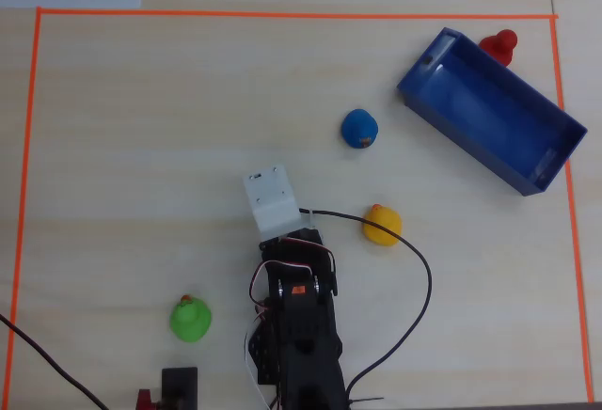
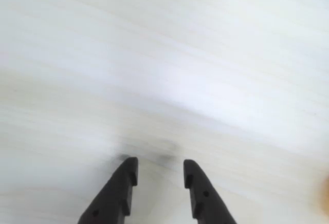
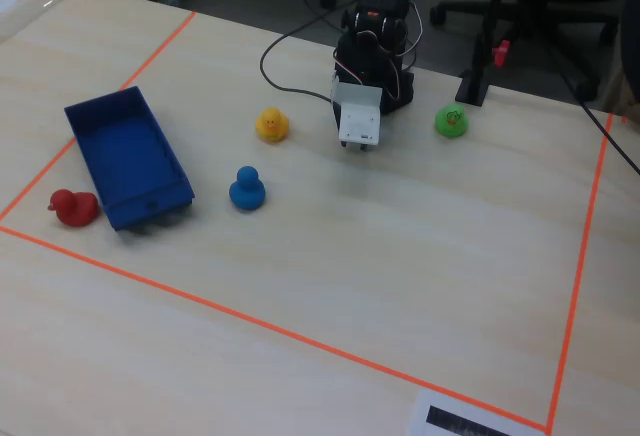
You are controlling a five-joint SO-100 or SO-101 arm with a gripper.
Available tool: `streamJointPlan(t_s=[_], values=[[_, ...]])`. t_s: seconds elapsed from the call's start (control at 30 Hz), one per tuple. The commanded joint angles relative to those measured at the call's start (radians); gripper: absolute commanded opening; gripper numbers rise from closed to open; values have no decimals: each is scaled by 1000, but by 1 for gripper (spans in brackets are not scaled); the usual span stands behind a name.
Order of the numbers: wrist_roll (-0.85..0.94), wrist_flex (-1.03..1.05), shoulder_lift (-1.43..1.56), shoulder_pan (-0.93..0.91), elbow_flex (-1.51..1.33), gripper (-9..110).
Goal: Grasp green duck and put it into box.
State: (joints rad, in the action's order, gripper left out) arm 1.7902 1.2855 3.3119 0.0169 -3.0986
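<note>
- The green duck (image 1: 190, 320) sits on the light wooden surface (image 1: 141, 147) in the lower left of the overhead view, just left of the arm's black body (image 1: 299, 335). In the fixed view the green duck (image 3: 452, 120) appears in the upper right, just right of the arm.
- The box (image 1: 491, 121), dark blue and open-topped, lies at an angle in the upper right of the overhead view, well apart from the green duck. In the fixed view the box (image 3: 127, 156) is at the left.
- The gripper (image 2: 160, 170) enters the wrist view from the bottom edge. Its two black fingers (image 2: 123, 183) stand a narrow gap apart and hold nothing; only blurred bare surface shows between and beyond them.
- The white camera housing (image 1: 272, 199) on the wrist sits near the centre of the overhead view and hides the fingers there.
- A yellow duck (image 1: 382, 224) stands just right of the arm's front end in the overhead view, touching or just beside a black cable (image 1: 414, 278).
- A blue duck (image 1: 359, 129) stands above the yellow duck, between the arm and the box.
- A red duck (image 1: 499, 46) sits outside the box, against its far wall at the upper right.
- Orange tape (image 1: 282, 15) borders the work area.
</note>
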Motion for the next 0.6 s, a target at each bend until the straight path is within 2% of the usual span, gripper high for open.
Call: streamJointPlan(t_s=[0.0,0.5,0.57], values=[[-6,31,0,-8,0,10],[-6,31,0,-8,0,11],[-6,31,0,5,0,4]])
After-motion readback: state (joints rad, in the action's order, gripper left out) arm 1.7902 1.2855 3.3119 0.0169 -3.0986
